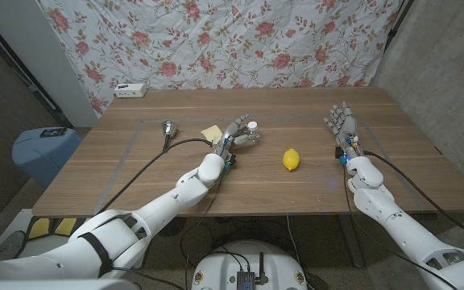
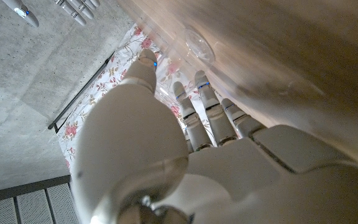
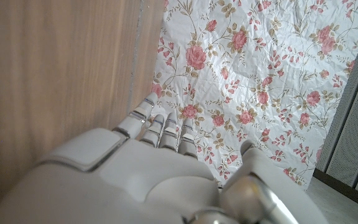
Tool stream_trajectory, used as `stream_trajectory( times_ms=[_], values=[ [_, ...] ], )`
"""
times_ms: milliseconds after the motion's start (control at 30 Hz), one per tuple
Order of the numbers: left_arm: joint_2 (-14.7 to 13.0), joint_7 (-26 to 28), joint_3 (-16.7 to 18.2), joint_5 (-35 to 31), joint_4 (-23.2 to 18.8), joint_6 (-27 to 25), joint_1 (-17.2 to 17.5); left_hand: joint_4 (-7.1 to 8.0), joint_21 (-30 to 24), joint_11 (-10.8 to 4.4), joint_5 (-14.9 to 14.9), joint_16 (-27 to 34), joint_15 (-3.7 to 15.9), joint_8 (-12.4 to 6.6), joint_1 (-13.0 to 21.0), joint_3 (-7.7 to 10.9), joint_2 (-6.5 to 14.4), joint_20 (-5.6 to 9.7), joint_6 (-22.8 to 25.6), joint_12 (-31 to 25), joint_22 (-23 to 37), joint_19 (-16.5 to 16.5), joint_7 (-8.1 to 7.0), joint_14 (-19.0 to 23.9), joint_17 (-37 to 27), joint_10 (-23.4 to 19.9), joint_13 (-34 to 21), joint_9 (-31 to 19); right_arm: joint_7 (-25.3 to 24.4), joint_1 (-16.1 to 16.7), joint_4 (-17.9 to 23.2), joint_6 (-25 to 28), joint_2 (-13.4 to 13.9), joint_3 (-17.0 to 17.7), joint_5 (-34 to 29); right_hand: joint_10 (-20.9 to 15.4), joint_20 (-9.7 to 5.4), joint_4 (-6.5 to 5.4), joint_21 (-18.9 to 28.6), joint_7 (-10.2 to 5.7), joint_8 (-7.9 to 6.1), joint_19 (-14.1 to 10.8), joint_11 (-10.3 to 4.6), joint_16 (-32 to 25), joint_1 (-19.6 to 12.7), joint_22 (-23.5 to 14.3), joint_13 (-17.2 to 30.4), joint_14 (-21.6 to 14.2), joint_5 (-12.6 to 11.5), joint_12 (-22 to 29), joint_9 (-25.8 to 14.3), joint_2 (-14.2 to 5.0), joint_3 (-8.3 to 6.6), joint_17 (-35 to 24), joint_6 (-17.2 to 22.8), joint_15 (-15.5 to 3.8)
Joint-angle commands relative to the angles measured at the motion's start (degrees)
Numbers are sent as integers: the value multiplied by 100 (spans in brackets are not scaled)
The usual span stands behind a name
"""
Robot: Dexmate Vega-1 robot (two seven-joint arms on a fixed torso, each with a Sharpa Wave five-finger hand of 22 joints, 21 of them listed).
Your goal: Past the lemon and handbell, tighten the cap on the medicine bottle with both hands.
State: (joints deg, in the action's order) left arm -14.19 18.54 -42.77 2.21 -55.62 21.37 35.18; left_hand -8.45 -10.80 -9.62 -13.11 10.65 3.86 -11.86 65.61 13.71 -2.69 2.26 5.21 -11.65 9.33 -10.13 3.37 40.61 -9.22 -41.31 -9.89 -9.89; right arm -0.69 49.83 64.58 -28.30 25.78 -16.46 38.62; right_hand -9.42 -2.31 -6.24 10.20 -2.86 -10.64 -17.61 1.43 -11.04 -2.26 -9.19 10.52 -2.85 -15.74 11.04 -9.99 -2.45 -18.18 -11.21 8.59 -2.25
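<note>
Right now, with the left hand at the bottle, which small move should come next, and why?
Probably close the left hand's fingers on the bottle. The left hand is already around the bottle, while the right hand stands apart with fingers spread, holding nothing, on the far side of the lemon. Tightening needs the bottle held first.
</note>
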Motion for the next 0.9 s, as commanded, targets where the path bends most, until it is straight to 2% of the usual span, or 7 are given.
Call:
stream_trajectory(
  times_ms=[33, 133, 233, 433, 900],
  values=[
    [7, 227, 28, -88, -16, 8, 48, -10, -34, 33, 35, 37, 850, -8, 140, 24, 114, 866, 227, -4, 11, -160, 139, 198, -24, -189, -15, -9, 18, -54, -73, -14, -42, -31, -17, -43, -252, 8, 42, -37, -17, -20, -5, -26, 10, -29, 31, -44, -21, 20, -30, -39, 23, -9, 6, 11],
    [27, 273, 26, -107, 21, 29, 38, -14, -44, 35, 61, 33, 842, 3, 202, 66, 186, 876, 298, -9, 10, -256, 238, 299, -20, -281, -16, -10, -1, -49, -57, -4, -33, -31, -27, -33, -249, 7, 41, -36, -17, -19, -31, -27, 10, -29, 31, -44, -22, 16, -30, -40, 25, -9, 8, 6],
    [47, 326, 16, -142, 71, 63, 19, -18, -43, 41, 77, 12, 830, 5, 226, 88, 205, 873, 337, -11, 10, -290, 251, 324, -10, -324, -18, -10, -4, -39, -42, 3, -27, -27, -20, -35, -245, 7, 42, -38, -17, -19, -25, -28, 11, -29, 31, -47, -23, 17, -30, -40, 27, -9, 7, 11],
    [70, 474, 3, -229, 73, 70, 2, 9, -41, 37, 129, 16, 826, 9, 275, 203, 388, 865, 487, -22, 8, -407, 297, 551, -12, -506, -18, -11, 20, -46, -66, 4, -34, -28, -5, -44, -241, 6, 42, -41, -17, -20, -6, -28, 12, -29, 31, -47, -25, 20, -30, -41, 31, -10, 7, 13],
    [1, 709, 21, -382, -349, -229, 69, -6, -54, 5, 220, -38, 802, 39, 341, 357, 508, 856, 638, -22, 7, -640, 418, 761, 1, -758, -21, -13, 152, -168, -251, -23, -82, -50, 25, -43, -239, 5, 42, -33, -15, -19, -12, -27, 12, -29, 32, -45, -30, 19, -30, -43, 39, -9, 3, 15]
  ],
)
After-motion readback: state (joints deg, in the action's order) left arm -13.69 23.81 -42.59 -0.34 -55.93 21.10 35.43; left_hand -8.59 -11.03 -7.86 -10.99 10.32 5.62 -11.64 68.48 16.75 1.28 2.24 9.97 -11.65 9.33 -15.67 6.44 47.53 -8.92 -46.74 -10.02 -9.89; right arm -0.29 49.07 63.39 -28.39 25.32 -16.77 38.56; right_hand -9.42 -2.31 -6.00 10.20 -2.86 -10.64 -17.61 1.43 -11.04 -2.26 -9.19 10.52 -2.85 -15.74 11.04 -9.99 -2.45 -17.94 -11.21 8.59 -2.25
